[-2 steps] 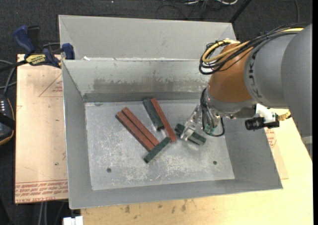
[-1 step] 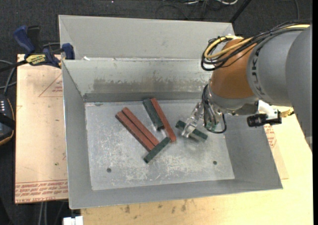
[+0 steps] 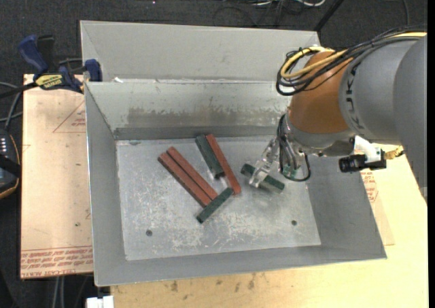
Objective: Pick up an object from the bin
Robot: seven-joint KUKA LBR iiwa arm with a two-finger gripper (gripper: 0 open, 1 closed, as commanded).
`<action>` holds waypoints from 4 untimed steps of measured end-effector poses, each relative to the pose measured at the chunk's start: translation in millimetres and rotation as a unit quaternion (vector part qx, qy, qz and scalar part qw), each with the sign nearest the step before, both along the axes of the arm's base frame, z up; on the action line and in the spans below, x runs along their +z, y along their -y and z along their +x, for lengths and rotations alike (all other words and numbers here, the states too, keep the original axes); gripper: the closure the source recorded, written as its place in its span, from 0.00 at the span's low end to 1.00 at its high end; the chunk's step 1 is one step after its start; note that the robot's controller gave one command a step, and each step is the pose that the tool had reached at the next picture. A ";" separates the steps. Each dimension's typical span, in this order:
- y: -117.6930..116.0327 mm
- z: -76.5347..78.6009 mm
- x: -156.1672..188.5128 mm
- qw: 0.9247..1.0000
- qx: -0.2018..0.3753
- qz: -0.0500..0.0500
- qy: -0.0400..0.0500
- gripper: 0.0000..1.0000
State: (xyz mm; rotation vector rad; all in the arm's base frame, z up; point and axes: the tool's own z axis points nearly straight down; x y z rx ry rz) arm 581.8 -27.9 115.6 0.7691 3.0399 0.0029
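Grey bin [image 3: 272,228], brown bars [image 3: 187,176], green bars [image 3: 214,206], pincer [image 3: 261,176] over one

Two reddish-brown flat bars [image 3: 188,176] lie slanting, side by side. A third reddish-brown bar [image 3: 224,165] touches a dark green bar [image 3: 209,156], with a shorter green bar [image 3: 213,205] below.

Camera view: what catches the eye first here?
The big orange and grey arm reaches in from the right, its gripper low over a small dark green block at the right of the bin. Near the middle lie reddish-brown sticks and dark green sticks, some crossing.
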 end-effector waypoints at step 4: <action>-0.5 0.4 41.4 1.000 0.001 0.000 0.000 1.00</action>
